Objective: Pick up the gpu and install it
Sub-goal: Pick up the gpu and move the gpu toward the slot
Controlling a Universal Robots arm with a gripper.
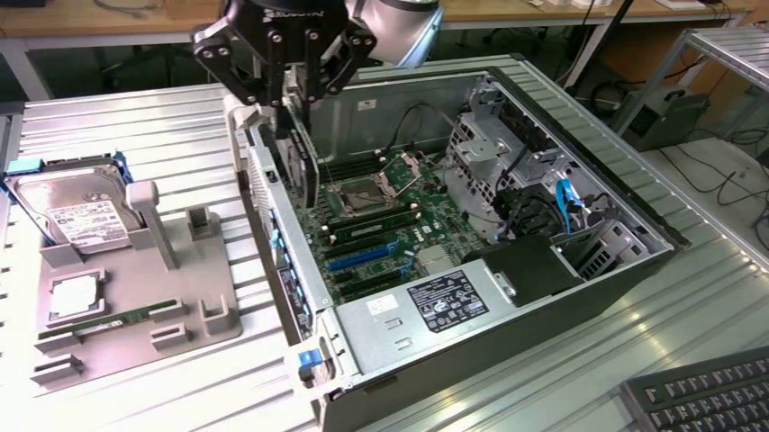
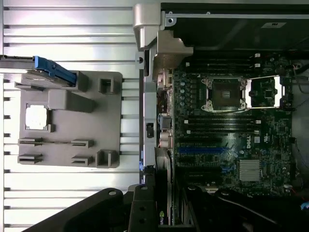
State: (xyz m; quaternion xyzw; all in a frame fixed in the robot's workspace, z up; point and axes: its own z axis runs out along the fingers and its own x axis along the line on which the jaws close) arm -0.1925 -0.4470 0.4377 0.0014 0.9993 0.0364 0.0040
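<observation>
"Where was the gpu (image 1: 303, 175)?"

"Clenched on edge in the gripper (image 1: 288, 108), inside the case (image 1: 517, 351), by its wall on the exterior view's left. It probably needed squaring with the blue slot (image 1: 360, 259), bracket against that wall."

Bright light; glare on metal table (image 1: 121, 126), pc case (image 1: 397, 112) inside dim.

A ribbed silvery metal surface (image 1: 121, 121) spreads wide, glaring white under strong light at the exterior view's left; far behind runs a wooden desk (image 1: 529, 13); at the exterior view's right, pale grey floor (image 1: 691, 180) carries loose black cables (image 1: 736, 183) and a dark box (image 1: 667, 117); a black keyboard (image 1: 709, 396) lies near.
</observation>
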